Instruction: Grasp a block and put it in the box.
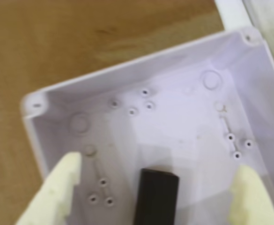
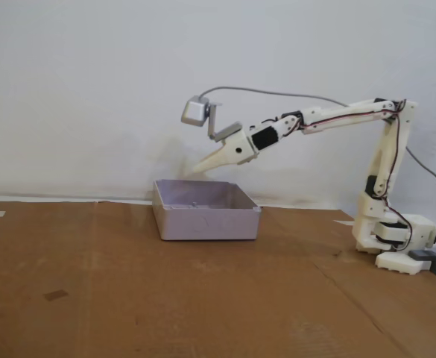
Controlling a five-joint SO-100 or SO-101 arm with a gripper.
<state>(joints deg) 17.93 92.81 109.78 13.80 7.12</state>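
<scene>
Wrist view: the gripper has its two cream fingers spread wide apart at the lower corners of the frame, clamping nothing. Between them, at bottom centre, a black block lies on the floor of the white box (only its upper end shows). Fixed view: the arm reaches leftward, gripper tip just above the box rim, centre frame, on a brown cardboard surface
</scene>
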